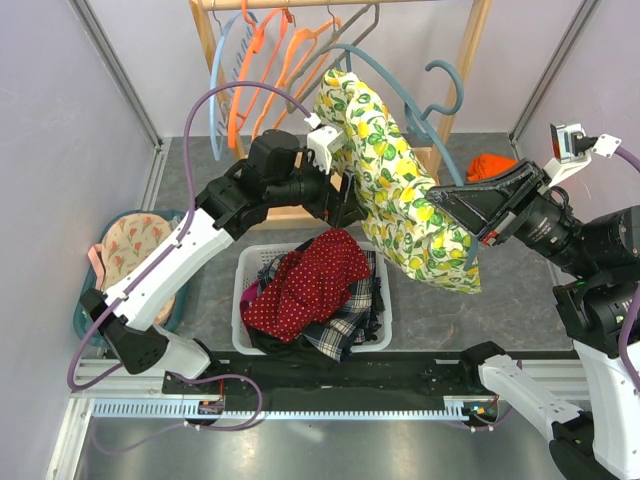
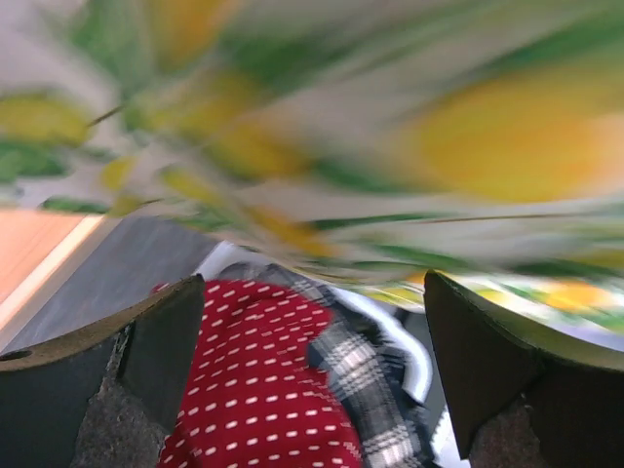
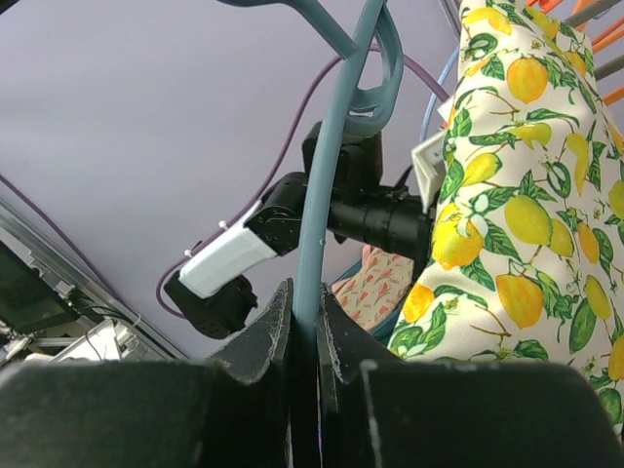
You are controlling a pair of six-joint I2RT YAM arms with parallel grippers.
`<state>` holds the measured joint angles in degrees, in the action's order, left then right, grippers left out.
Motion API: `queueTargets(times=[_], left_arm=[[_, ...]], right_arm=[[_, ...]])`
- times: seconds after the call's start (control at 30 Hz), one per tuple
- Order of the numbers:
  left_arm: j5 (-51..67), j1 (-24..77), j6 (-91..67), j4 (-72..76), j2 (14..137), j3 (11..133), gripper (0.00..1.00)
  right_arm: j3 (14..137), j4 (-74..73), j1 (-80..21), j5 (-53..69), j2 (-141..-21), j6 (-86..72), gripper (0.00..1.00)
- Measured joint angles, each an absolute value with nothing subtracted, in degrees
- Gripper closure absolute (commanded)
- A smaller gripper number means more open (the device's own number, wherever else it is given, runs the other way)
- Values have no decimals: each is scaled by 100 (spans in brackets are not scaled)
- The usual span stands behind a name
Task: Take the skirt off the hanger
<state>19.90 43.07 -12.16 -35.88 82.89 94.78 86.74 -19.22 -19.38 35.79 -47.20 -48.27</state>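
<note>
Left arm [image 1: 185, 250]: rises from its near-left base, elbow bent, forearm angled up and toward the centre.
Left end effector [image 2: 314, 292]: both dark fingers spread wide apart, pointing right.
Right arm [image 1: 600, 250]: stands up from its near-right base, wrist turned leftward toward the centre.
Right end effector [image 3: 304, 312]: fingers pinched close together on the thin bar of a grey-blue hanger [image 3: 327, 195].

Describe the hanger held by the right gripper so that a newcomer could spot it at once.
Find the wooden rack at the back; in front of it hangs a white lemon-print garment. The hanger carrying it is slate blue, pinched in the right gripper. The other hangers, on the rack, are orange, light blue or grey and carry nothing.
</note>
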Motion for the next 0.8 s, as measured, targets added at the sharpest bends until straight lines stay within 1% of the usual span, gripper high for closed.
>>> queueTargets(times=[0.1, 0.2, 0.23, 0.27, 0.33, 0.37, 0.4, 0.47, 0.6, 0.67, 0.7, 0.73, 0.77, 0.8], left_arm=[[1726, 4274, -1258, -3634, 8283, 9317, 1], [1872, 4193, -1374, -3601, 8283, 9308, 1], [1938, 4171, -1404, -3588, 8283, 9314, 4], [2196, 4108, -1485, -3573, 8298, 9330, 13], [2891, 3916, -1708, -3446, 8374, 9413, 27], [3326, 3798, -1870, -3271, 8427, 9439, 37], [3782, 3677, -2038, -3068, 8484, 9450, 42], [4622, 3479, -2491, -2493, 8593, 9397, 48], [5861, 3350, -3282, -1317, 8667, 8925, 50], [6171, 3350, -3479, -1055, 8670, 8753, 53], [6270, 3350, -3540, -947, 8670, 8687, 62], [6335, 3350, -3586, -860, 8670, 8648, 92], [6361, 3345, -3636, -794, 8670, 8621, 98], [6381, 3343, -3686, -725, 8670, 8595, 98]], right_arm=[[8674, -1833, -1938, 3612, -4720, -4856, 100], [8674, -1712, -1938, 3627, -4718, -4917, 100], [8674, -1688, -1938, 3629, -4718, -4928, 100], [8672, -1658, -1938, 3632, -4713, -4939, 100], [8663, -1610, -1938, 3638, -4698, -4978, 100], [8652, -1588, -1938, 3642, -4687, -4982, 100], [8639, -1566, -1938, 3645, -4672, -4995, 100], [8604, -1507, -1938, 3647, -4641, -5022, 100], [8562, -1413, -1938, 3669, -4606, -5070, 100], [8562, -1400, -1938, 3688, -4606, -5089, 100], [8562, -1391, -1940, 3701, -4609, -5103, 100], [8562, -1382, -1938, 3715, -4609, -5109, 100], [8562, -1374, -1940, 3728, -4609, -5118, 100], [8562, -1372, -1938, 3730, -4609, -5122, 100]])
